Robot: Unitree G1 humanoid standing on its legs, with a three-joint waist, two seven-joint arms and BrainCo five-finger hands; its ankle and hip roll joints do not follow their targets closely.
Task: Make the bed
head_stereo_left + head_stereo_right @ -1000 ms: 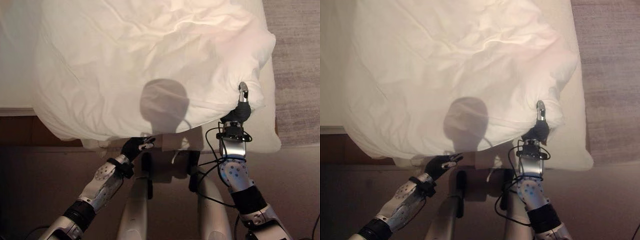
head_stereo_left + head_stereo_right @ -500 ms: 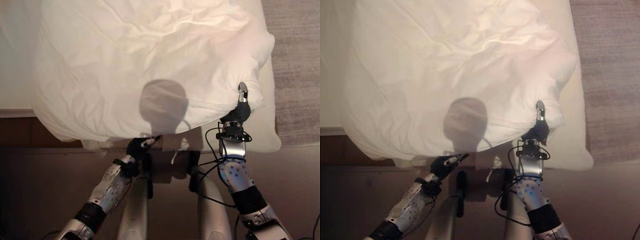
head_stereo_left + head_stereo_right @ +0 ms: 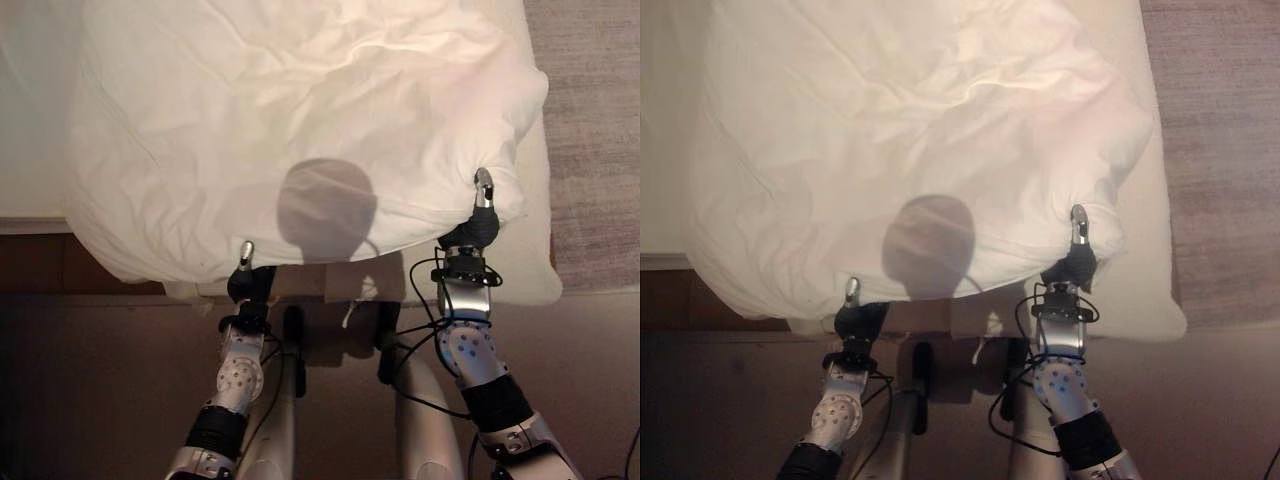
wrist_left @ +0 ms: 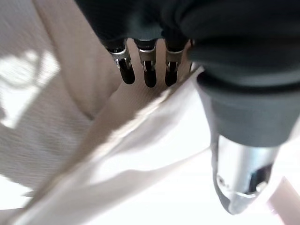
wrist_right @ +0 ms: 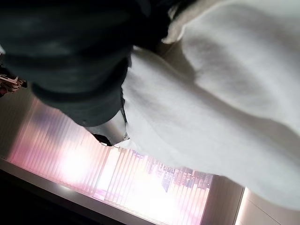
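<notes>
A crumpled white duvet [image 3: 300, 120] covers the bed, its near edge hanging over the foot of the mattress [image 3: 535, 210]. My right hand [image 3: 481, 224] grips the duvet's near right corner, with the thumb on top and the cloth puckered around it. In the right wrist view the duvet [image 5: 211, 98] bunches out from under that hand [image 5: 70, 61]. My left hand [image 3: 247, 278] sits at the near edge, left of centre, thumb raised. Its fingers [image 4: 146, 70] are straight, and the duvet's edge [image 4: 140, 140] runs between them and the thumb [image 4: 239, 178].
Bare sheet [image 3: 30, 120] shows at the left of the duvet. A dark wooden bed frame [image 3: 40, 262] runs along the foot below it. Grey carpet [image 3: 590, 120] lies to the right of the bed.
My left hand has swung in from below and turned upright, coming up against the duvet's near edge. The right hand has kept its hold at the corner.
</notes>
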